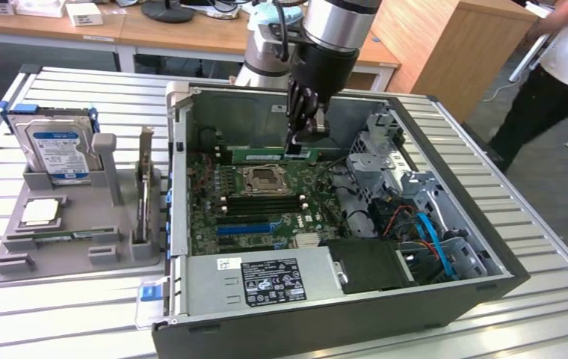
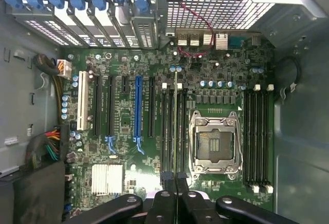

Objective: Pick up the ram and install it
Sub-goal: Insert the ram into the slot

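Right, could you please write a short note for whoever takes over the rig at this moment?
Gripper: shut on the ram, inside the open computer case.
Ram: held over the motherboard, in line with the memory slots beside the CPU socket.
Done: pickup.
Left: installation; the ram is not seated and those slots are empty.
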Action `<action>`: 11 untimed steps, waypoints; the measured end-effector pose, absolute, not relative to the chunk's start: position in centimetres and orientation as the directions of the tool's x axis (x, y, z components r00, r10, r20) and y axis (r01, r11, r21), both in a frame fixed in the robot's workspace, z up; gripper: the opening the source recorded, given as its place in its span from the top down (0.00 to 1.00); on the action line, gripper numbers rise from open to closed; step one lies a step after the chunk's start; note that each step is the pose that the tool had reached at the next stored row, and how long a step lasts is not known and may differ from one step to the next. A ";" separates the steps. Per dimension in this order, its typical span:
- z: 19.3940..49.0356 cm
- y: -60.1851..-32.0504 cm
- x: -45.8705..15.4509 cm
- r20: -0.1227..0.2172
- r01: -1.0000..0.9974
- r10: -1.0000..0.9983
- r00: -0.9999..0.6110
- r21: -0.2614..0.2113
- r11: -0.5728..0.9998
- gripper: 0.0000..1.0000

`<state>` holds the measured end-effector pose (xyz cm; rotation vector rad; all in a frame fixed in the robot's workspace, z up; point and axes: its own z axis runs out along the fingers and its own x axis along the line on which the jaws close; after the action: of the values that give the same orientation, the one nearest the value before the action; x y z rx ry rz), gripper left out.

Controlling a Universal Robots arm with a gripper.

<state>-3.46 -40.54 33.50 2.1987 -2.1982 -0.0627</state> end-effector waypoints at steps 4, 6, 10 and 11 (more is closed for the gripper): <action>32.8 -40.5 -3.5 -0.006 -0.999 -1.000 0.000 0.050 0.000 0.88; 32.4 -40.5 -3.5 -0.006 -0.999 -1.000 0.000 0.050 0.000 0.88; 31.7 -40.5 -3.5 -0.006 -0.999 -1.000 0.000 0.050 0.000 0.88; 31.5 -40.5 -3.5 -0.006 -0.999 -1.000 0.000 0.050 0.000 0.88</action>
<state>-3.46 -40.54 31.49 2.1994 -2.1989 -0.0615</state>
